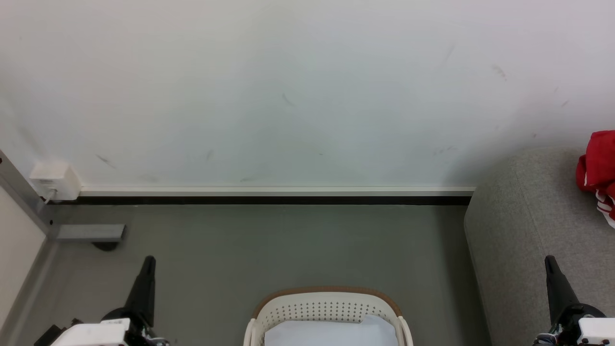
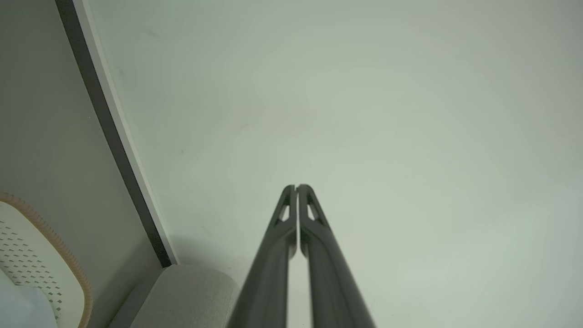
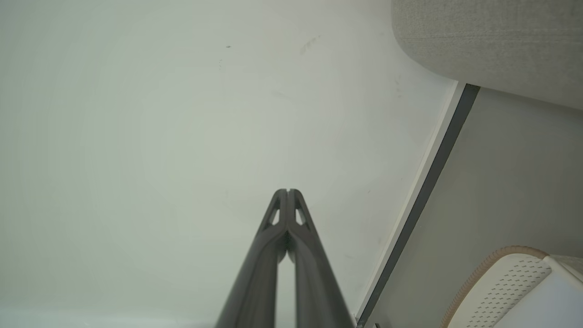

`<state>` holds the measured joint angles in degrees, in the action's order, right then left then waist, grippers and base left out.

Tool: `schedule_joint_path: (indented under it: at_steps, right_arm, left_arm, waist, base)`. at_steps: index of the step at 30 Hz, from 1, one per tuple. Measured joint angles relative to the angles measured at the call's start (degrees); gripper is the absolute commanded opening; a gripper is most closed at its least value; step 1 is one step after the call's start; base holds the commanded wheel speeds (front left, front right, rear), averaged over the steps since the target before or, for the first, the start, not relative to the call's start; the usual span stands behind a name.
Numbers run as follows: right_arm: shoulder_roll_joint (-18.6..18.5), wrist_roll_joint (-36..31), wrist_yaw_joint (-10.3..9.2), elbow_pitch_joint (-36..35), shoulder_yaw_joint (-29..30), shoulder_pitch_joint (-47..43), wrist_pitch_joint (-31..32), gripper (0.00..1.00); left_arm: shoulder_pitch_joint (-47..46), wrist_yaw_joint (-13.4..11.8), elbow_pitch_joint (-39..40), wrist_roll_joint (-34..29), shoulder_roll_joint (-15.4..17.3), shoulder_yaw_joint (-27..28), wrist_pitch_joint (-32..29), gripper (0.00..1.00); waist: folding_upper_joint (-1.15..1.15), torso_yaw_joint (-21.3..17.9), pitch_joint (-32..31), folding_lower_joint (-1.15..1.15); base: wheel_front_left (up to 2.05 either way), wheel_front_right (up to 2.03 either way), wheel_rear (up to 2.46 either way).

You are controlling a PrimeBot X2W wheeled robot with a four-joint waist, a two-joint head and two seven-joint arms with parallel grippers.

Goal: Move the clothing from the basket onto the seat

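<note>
The cream basket [image 1: 326, 307] with a brown rim stands on the floor at the bottom centre of the head view, a pale blue-white cloth [image 1: 331, 334] inside it. Red clothing [image 1: 598, 166] with white trim lies on the grey seat [image 1: 528, 230] at the right edge. My left gripper [image 1: 149, 260] points up at the lower left, shut and empty, left of the basket. My right gripper [image 1: 548, 259] is shut and empty over the seat's front. In the wrist views both grippers [image 2: 296, 187] [image 3: 287, 191] face the white wall with their tips together; the basket [image 2: 32, 255] [image 3: 505, 280] and seat [image 2: 186, 296] [image 3: 492, 41] show at the edges.
A white wall [image 1: 288, 96] with a skirting strip [image 1: 274, 192] runs across ahead. A white socket box [image 1: 55, 181] and a grey bracket [image 1: 91, 233] sit at the left corner beside a pale panel [image 1: 17, 240]. Grey floor [image 1: 288, 245] lies between wall and basket.
</note>
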<state>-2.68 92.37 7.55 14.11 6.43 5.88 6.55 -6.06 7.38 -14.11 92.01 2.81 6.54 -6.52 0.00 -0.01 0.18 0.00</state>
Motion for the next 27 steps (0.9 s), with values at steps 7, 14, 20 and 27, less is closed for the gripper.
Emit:
schedule_joint_path:
  at_steps: [7,14,20,27]
  right_arm:
    - [0.0,0.0,0.0,0.0,0.0,0.01,0.01,0.0]
    - [0.0,0.0,0.0,0.0,0.0,0.01,0.0,0.0]
    - [0.0,0.0,0.0,0.0,0.0,0.01,0.0,0.0]
    - [0.0,0.0,0.0,0.0,0.0,0.01,0.0,0.0]
  left_arm:
    - [0.0,0.0,0.0,0.0,0.0,0.0,0.0,0.0]
    - [-0.01,0.0,0.0,0.0,0.0,0.0,0.0,0.0]
    - [-0.01,0.0,0.0,0.0,0.0,0.0,0.0,0.0]
    - [-0.01,0.0,0.0,0.0,0.0,0.0,0.0,0.0]
  waist:
    - [0.0,0.0,0.0,0.0]
    - [0.0,0.0,0.0,0.0]
    - [0.0,0.0,0.0,-0.01]
    - [0.0,0.0,0.0,-0.01]
  base:
    - [0.0,0.0,0.0]
    - [0.0,0.0,0.0]
    - [0.0,0.0,0.0]
    - [0.0,0.0,0.0]
